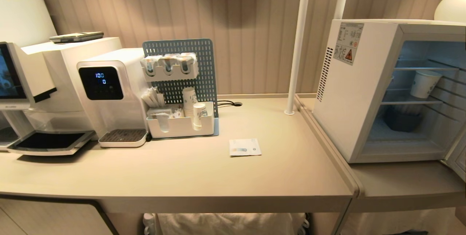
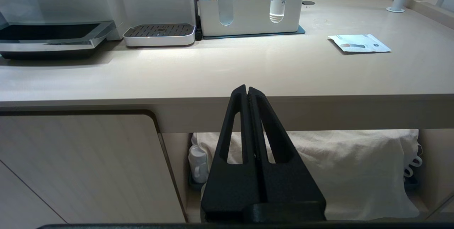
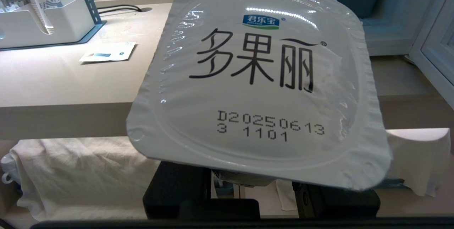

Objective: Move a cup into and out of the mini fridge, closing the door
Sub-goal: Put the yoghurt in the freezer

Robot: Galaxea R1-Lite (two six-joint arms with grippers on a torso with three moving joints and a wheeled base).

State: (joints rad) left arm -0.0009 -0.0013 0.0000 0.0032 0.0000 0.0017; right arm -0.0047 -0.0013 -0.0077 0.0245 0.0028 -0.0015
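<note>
The cup (image 3: 259, 80), a squat white tub with a foil lid bearing black characters and a small blue-green mark, fills the right wrist view. My right gripper (image 3: 252, 183) is shut on it from below the lid; the fingertips are hidden under the lid. It hangs in front of the counter edge, short of the mini fridge (image 1: 356, 93), which stands open on the lower right counter. Only an edge of the door (image 1: 459, 162) shows, swung out to the right. My left gripper (image 2: 247, 90) is shut and empty, parked below the counter's front edge. Neither arm shows in the head view.
Inside the fridge a tall paper cup (image 1: 424, 83) stands on a wire shelf above a dark blue box (image 1: 402, 118). On the counter lie a flat sachet (image 1: 245, 147), a white organiser with paper cups (image 1: 182, 124), a water dispenser (image 1: 109, 93) and a white pole (image 1: 296, 45).
</note>
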